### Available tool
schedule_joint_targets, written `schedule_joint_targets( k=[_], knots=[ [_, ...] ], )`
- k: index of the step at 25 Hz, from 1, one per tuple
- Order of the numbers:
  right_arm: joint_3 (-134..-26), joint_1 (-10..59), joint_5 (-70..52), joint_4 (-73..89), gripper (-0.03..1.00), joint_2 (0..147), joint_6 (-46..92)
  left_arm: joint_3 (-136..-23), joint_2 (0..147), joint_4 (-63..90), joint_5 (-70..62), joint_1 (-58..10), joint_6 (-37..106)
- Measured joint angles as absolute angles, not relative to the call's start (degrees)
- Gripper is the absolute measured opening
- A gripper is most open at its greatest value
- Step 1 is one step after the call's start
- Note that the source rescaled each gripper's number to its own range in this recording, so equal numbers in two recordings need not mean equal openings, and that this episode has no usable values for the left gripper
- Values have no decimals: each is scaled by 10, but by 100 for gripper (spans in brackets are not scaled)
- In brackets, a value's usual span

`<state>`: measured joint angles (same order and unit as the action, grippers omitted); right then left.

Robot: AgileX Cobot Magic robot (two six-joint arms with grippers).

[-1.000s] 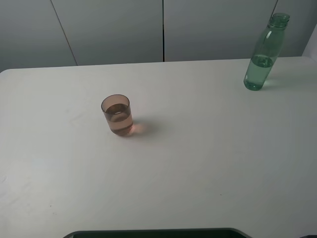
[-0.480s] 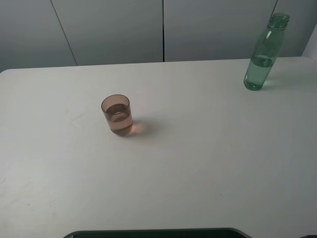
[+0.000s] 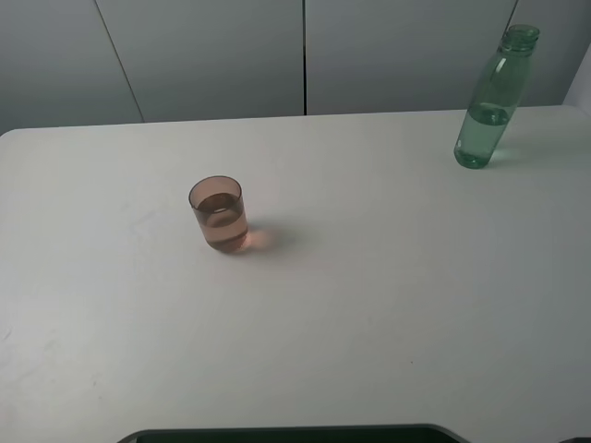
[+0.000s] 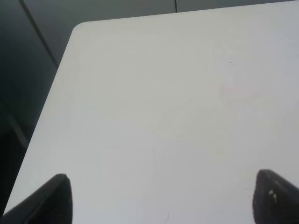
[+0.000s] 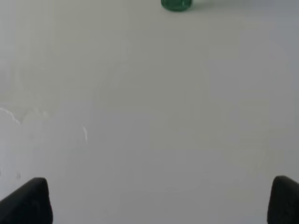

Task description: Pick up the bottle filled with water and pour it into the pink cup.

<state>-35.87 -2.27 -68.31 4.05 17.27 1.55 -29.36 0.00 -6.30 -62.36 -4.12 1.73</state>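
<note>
In the right wrist view you see only the base of the bottle [image 5: 176, 4], cut off at twelve o'clock. Both grippers' fingertips [image 4: 44, 200] [image 5: 28, 200] are cropped at six o'clock.

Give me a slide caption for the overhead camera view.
Uncapped green-tinted bottle stands far right; translucent pink cup, part-filled, sits left of centre on white table.

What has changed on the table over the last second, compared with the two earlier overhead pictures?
Nothing visibly changed. The bottle stands upright at the far right of the table, the pink cup sits left of centre with liquid in it, and neither arm has entered the overhead view. Both wrist views show the left claw and the right claw open over bare table, holding nothing.
</note>
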Motion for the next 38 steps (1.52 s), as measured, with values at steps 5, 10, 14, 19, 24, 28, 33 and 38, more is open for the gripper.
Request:
schedule_joint_targets(
  k=[5, 10, 14, 19, 24, 28, 33, 38],
  knots=[
    [-315, -23, -654, 41, 100, 81, 35, -294, 0, -63, -624, -41, 18],
    [-297, -23, -639, 43, 100, 9, 39, -294, 0, -63, -624, -41, 18],
    [-295, -23, -637, 48, 100, 1, 40, -294, 0, -63, -624, -41, 18],
    [-295, -23, -636, 52, 100, 0, 41, -294, 0, -63, -624, -41, 18],
    [-295, -23, -635, 54, 100, 0, 41, -294, 0, -63, -624, -41, 18],
    [-295, -23, -635, 54, 100, 0, 41, -294, 0, -63, -624, -41, 18],
    [-295, -23, -635, 54, 100, 0, 42, -294, 0, -63, -624, -41, 18],
    [-295, -23, -635, 54, 100, 0, 42, -294, 0, -63, -624, -41, 18]
  ],
)
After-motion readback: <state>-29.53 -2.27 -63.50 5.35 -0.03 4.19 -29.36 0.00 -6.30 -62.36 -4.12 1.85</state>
